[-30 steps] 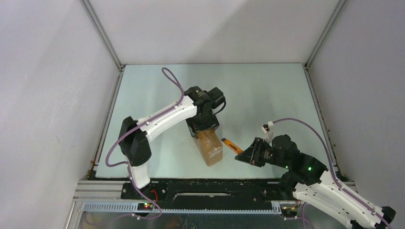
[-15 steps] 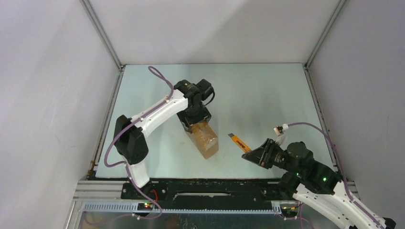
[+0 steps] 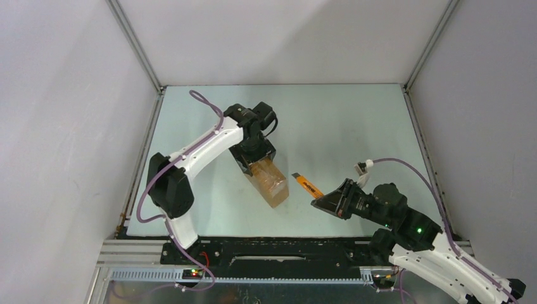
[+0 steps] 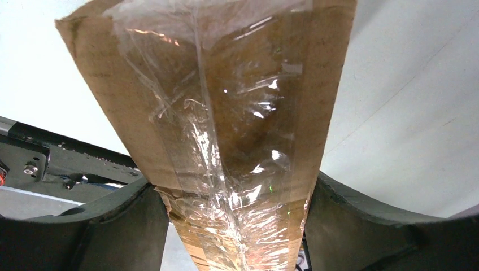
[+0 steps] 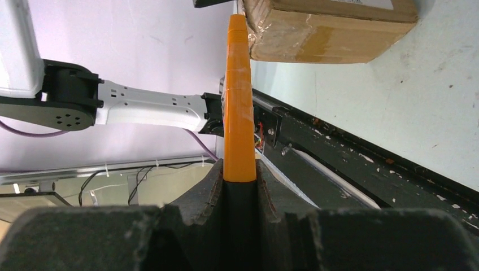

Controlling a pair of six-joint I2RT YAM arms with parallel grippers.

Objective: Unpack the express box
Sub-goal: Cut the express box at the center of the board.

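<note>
The express box (image 3: 272,184), brown cardboard with shiny clear tape along its seam, stands on end on the pale table. My left gripper (image 3: 256,154) is shut on its top end. In the left wrist view both dark fingers (image 4: 116,226) press the sides of the express box (image 4: 226,113). My right gripper (image 3: 330,201) is shut on the orange-and-black utility knife (image 3: 308,185), whose tip points at the box with a small gap between them. In the right wrist view the utility knife (image 5: 238,101) rises from the right gripper (image 5: 240,186) toward a corner of the express box (image 5: 333,31).
Grey walls enclose the table (image 3: 354,126) on three sides. A black rail (image 3: 272,250) runs along the near edge by the arm bases. The left arm's white link (image 5: 147,110) shows in the right wrist view.
The left gripper has drawn the box a little up and to the left. The right gripper with the knife backed off to the right, then came back toward the box.
</note>
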